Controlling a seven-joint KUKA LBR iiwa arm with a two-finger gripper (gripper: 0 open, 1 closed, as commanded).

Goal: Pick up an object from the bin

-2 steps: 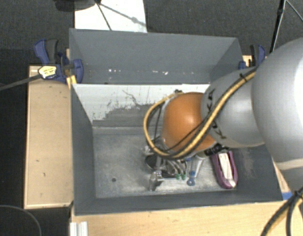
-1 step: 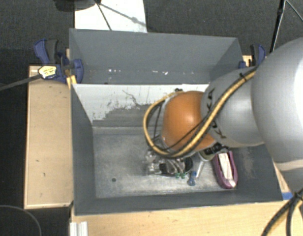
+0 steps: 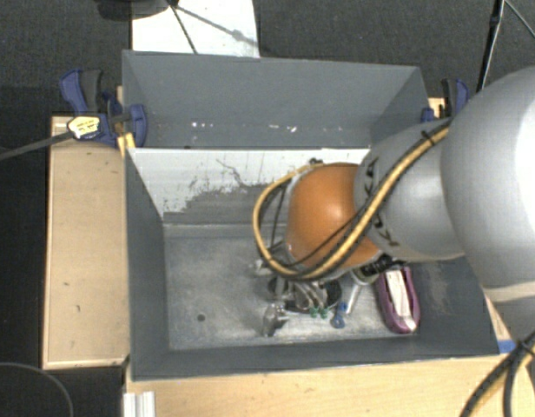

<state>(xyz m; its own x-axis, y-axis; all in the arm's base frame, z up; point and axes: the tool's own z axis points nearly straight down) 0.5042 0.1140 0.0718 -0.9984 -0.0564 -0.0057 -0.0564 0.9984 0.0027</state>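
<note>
A small heap of loose bits [image 3: 330, 309], blue and green among them, lies on the bin [image 3: 198, 320] floor near the front. The gripper [image 3: 274, 317] sits low at the heap's left edge, perhaps touching it; whether it is apart or together I cannot tell. The arm [image 3: 485, 172] bends steeply down from the right, with its orange cover [image 3: 324, 207] above the heap. A purple object [image 3: 398, 301] lies just beside the heap.

No legible text, label, brand or number on anything.
</note>
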